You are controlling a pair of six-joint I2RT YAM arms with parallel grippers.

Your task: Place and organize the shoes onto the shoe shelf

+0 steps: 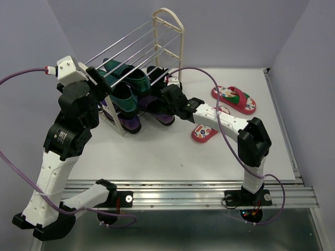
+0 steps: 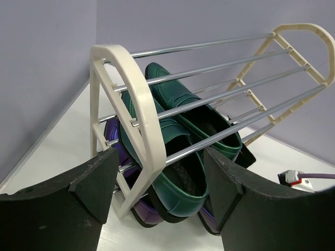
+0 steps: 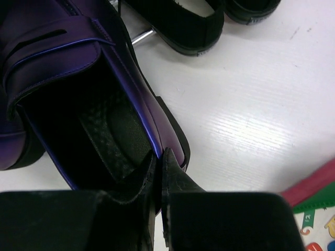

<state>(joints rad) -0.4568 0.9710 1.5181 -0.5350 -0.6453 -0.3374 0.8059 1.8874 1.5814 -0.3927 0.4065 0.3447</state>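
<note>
Low at the rack (image 2: 136,89), a purple loafer (image 3: 63,68) is pinched by its heel rim.
Right fingers (image 3: 151,180) are clamped narrow on the loafer's rear edge. Left fingers (image 2: 89,188) are spread wide, holding nothing, and face the rack's cream end frame. Green shoes (image 2: 183,130) sit on the rods above. Red flip-flops (image 1: 234,98) lie on the white surface (image 3: 251,104), well apart from the rack.

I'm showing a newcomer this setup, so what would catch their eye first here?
The cream and chrome shoe shelf at the back left, with dark green shoes on its rods and the left claw open around its near end frame. Next, the right claw pinched on the heel rim of a glossy purple loafer. Bright red flip-flops lie loose on the table at right.
</note>
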